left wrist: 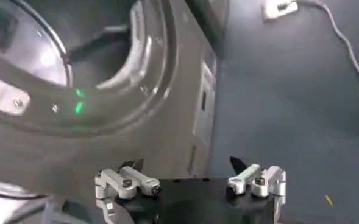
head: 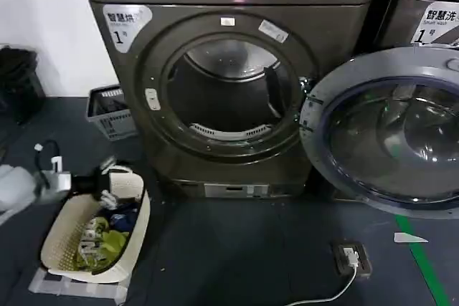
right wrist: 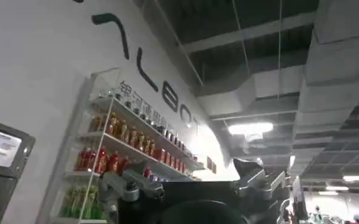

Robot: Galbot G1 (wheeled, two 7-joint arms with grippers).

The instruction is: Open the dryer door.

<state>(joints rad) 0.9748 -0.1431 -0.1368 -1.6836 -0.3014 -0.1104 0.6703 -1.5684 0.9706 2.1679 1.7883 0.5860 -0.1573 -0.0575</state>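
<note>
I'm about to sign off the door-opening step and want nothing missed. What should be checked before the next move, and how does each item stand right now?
1. Dryer door swung fully open to the right of the machine: ok.
2. Drum opening unobstructed: ok.
3. Left gripper off the door, low over the laundry basket: ok.
4. Left gripper open and holding nothing, per the left wrist view: ok.
5. Right gripper away from the door, facing shelves and ceiling: ok; fingers apart.
6. Floor cable out of the door's path: ok.

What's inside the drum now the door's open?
Through the open dryer door, the drum looks empty: bare metal wall, a grey lifter rib low down. Its floor nearest the front is hidden by the rim.
</note>
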